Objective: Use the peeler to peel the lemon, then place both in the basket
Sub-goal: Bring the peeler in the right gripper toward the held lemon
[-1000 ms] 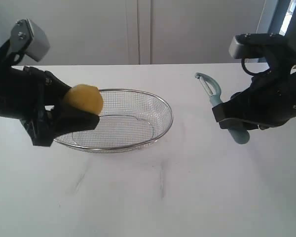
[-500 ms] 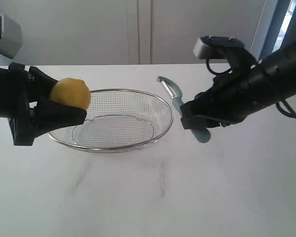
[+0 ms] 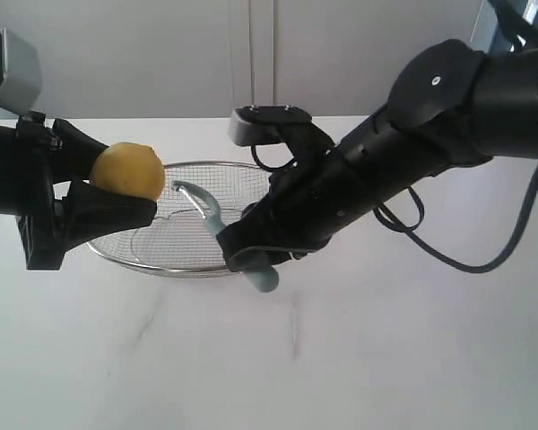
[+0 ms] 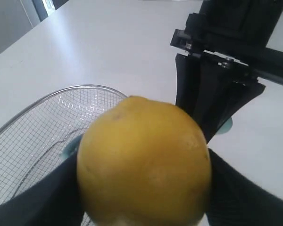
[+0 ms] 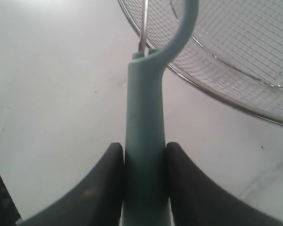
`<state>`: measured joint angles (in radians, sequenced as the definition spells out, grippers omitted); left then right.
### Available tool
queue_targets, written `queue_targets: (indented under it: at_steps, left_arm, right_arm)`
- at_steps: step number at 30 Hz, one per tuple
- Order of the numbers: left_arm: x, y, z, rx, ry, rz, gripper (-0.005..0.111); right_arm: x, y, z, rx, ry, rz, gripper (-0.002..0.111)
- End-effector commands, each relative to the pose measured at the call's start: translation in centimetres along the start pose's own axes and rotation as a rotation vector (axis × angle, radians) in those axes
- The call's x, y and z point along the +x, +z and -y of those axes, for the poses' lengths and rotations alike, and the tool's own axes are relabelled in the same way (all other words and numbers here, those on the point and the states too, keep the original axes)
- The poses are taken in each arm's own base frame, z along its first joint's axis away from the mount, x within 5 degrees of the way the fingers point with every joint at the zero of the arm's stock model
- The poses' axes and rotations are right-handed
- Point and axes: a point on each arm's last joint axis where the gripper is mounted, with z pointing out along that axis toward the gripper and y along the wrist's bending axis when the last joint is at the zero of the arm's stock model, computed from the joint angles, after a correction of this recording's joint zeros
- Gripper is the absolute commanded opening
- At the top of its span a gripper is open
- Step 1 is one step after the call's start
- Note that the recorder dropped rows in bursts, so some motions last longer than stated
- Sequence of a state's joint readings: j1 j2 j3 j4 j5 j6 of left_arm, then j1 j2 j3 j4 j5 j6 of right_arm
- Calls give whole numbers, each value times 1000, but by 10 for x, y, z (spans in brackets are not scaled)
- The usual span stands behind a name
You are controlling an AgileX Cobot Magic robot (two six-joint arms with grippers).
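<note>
My left gripper (image 3: 117,193) is shut on the yellow lemon (image 3: 128,170), holding it above the left rim of the wire mesh basket (image 3: 278,184). In the left wrist view the lemon (image 4: 144,162) fills the space between the black fingers. My right gripper (image 3: 251,253) is shut on the teal handle of the peeler (image 3: 213,222), whose silver blade head points toward the lemon over the basket. The right wrist view has the peeler handle (image 5: 145,141) clamped between both fingers, with the basket rim (image 5: 217,96) beyond it.
The white table (image 3: 341,358) spreads out in front of the basket and to both sides. A pale wall stands behind. The right arm (image 3: 448,116) stretches across the basket's right side.
The right arm has swept left with the peeler, from the table's right side to over the basket, its blade now close to the lemon. The left gripper has stayed almost still.
</note>
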<state>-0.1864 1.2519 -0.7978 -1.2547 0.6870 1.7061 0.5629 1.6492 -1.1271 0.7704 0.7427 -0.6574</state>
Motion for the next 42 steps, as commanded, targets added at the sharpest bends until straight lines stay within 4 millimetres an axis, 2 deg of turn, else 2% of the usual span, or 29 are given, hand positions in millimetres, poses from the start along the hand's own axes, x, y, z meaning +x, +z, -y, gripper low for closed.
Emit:
queue_targets:
  at_steps: [1,14,22,36,42]
  left_arm:
    - [-2,-1,1,4,-19,26,0]
    - [2,0,-5,-60,-23,1,0]
    - [13,9,-14,-72,-60,-40,0]
    - [13,9,-13,-61,-57,-40,0]
    - [13,9,-13,-61,-59,-40,0]
  right_arm:
    - [-11,-2,-12,-38,-19,42,0]
    - [-18,-8,-21,-104,-10,42,0]
    - [-20,-14,-24,-97,-20,61,0]
    - [-25,-16,-20,-46,19,115,0]
    - [-29,-31,-22,-21,31,181,0]
